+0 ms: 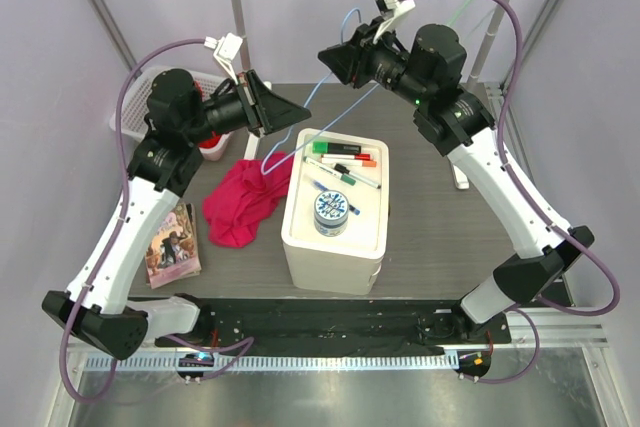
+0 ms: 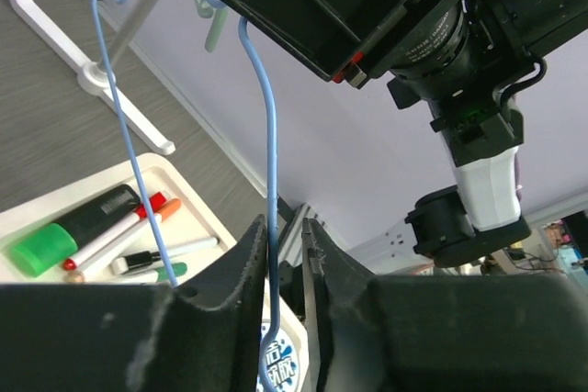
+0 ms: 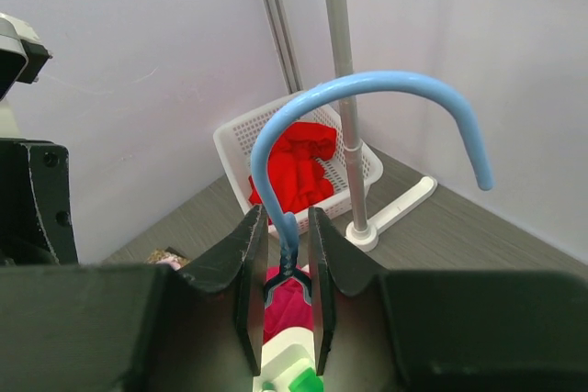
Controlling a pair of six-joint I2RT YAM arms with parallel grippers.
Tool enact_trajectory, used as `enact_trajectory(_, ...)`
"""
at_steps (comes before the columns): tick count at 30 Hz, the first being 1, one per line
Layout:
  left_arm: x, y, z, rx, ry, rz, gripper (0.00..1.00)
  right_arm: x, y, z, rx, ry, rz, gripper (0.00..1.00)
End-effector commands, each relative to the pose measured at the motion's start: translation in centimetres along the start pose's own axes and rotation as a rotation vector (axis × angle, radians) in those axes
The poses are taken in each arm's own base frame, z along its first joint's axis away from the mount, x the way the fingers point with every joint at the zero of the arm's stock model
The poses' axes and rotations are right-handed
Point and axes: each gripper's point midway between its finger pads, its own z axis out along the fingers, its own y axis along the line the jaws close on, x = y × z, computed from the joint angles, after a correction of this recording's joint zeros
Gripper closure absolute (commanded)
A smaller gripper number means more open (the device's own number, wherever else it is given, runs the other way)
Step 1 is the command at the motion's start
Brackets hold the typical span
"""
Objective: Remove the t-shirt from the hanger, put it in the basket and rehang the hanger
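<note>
A box (image 1: 298, 237) sits mid-frame on the table, with markers (image 1: 345, 162) and a tin (image 1: 331, 212) in it. The t-shirt (image 1: 240, 202) lies just left of the box, a book (image 1: 175, 242) further lower left, and a basket (image 3: 239, 149) upper left. Above the box's upper edge, the hanger (image 2: 271, 153) spans the left gripper (image 1: 300, 115) and right gripper (image 1: 325, 55).

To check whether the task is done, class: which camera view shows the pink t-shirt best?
The top external view: the whole t-shirt lies crumpled on the table, off the hanger. The right wrist view shows only a pink sliver between its fingers; the left wrist view shows none.
</note>
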Motion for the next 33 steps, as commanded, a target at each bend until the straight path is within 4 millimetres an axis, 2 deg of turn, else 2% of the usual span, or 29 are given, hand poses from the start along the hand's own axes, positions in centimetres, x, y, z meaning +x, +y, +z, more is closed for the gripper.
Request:
enact_trajectory(1, -1.1, -2.2, -0.2, 0.066, -0.034, 0.037, 0.85, -4.1, 2.1, -1.5, -0.054, -0.114, -0.021, 0.99)
enact_trajectory(3, -1.8, -2.4, -0.2, 0.058, -0.058, 0.039, 1.0, -4.1, 1.9, -1.6, -0.041, -0.111, -0.014, 0.99)
enact_trajectory(4, -2.0, -2.2, 0.0, 0.053, -0.064, 0.034, 1.0, -4.1, 1.8, -1.7, -0.029, -0.111, -0.008, 0.99)
enact_trajectory(5, -2.3, -2.2, 0.1, 0.045, -0.076, 0.026, 1.0, -4.4, 1.5, -2.0, -0.002, -0.119, -0.002, 0.9)
enact_trajectory(7, -3.5, -1.8, 0.3, 0.012, -0.125, 0.023, 1.0, -4.4, 0.6, -2.3, 0.056, -0.109, 0.023, 0.62)
enact_trajectory(8, -4.0, -1.5, 0.5, -0.002, -0.144, 0.019, 1.0, -4.8, 0.1, -2.9, 0.097, -0.115, 0.035, 0.38)
enact_trajectory(10, -5.6, -1.5, 0.7, -0.027, -0.202, 0.023, 1.0, -5.5, -2.7, -4.5, 0.286, -0.129, 0.078, 0.22)
enact_trajectory(11, -5.9, -0.4, 1.3, -0.058, -0.205, 0.009, 1.0, -6.6, -3.3, -6.0, 0.35, -0.163, 0.089, 0.12)
enact_trajectory(12, -6.4, 0.1, 1.5, -0.085, -0.219, -0.005, 1.0, -6.9, -4.5, -7.3, 0.435, -0.179, 0.099, 0.1)
enact_trajectory(13, -7.5, -0.2, 1.6, -0.097, -0.244, -0.006, 1.0, -7.3, -4.8, -8.2, 0.466, -0.197, 0.106, 0.09)
enact_trajectory(14, -8.1, 0.6, 1.8, -0.134, -0.27, -0.021, 1.0, -8.4, -4.6, -9.7, 0.48, -0.23, 0.103, 0.08)
enact_trajectory(15, -8.3, 1.4, 2.6, -0.142, -0.271, -0.035, 1.0, -8.5, -5.0, -10.5, 0.514, -0.24, 0.1, 0.08)
enact_trajectory(17, -9.6, 0.8, 2.9, -0.119, -0.304, -0.029, 1.0, -9.2, -5.2, -12.1, 0.546, -0.262, 0.079, 0.08)
enact_trajectory(18, -9.9, 1.5, 3.8, -0.121, -0.3, -0.035, 1.0, -9.6, -5.3, -13.2, 0.564, -0.282, 0.075, 0.08)
enact_trajectory(21, -11.4, 0.3, 4.5, -0.067, -0.327, -0.025, 1.0, -9.8, -6.1, -15.2, 0.633, -0.311, 0.043, 0.08)
enact_trajectory(22, -11.6, 0.9, 5.1, -0.069, -0.326, -0.035, 1.0, -9.8, -6.2, -15.5, 0.642, -0.308, 0.034, 0.08)
enact_trajectory(23, -12.4, 0.2, 5.1, -0.056, -0.345, -0.029, 1.0, -9.8, -6.3, -15.8, 0.647, -0.306, 0.023, 0.08)
enact_trajectory(25, -13.0, 0.6, 5.9, -0.054, -0.35, -0.032, 1.0, -9.6, -6.2, -16.1, 0.643, -0.302, 0.018, 0.08)
enact_trajectory(27, -14.1, 0.0, 6.1, -0.038, -0.373, -0.03, 1.0, -9.5, -5.9, -16.2, 0.629, -0.302, 0.021, 0.08)
enact_trajectory(29, -14.4, 1.2, 7.0, -0.059, -0.375, -0.052, 1.0, -9.7, -5.6, -16.5, 0.616, -0.307, 0.026, 0.08)
enact_trajectory(30, -15.1, 0.7, 7.1, -0.047, -0.388, -0.049, 1.0, -9.5, -5.6, -16.4, 0.615, -0.305, 0.028, 0.08)
enact_trajectory(31, -15.2, 1.1, 7.3, -0.059, -0.391, -0.064, 1.0, -9.6, -5.5, -16.6, 0.609, -0.31, 0.028, 0.09)
enact_trajectory(32, -15.1, 2.3, 8.1, -0.077, -0.379, -0.089, 1.0, -9.6, -5.5, -16.6, 0.609, -0.312, 0.029, 0.09)
enact_trajectory(33, -15.2, 2.1, 8.3, -0.066, -0.378, -0.113, 1.0, -9.4, -5.5, -16.5, 0.608, -0.308, 0.024, 0.09)
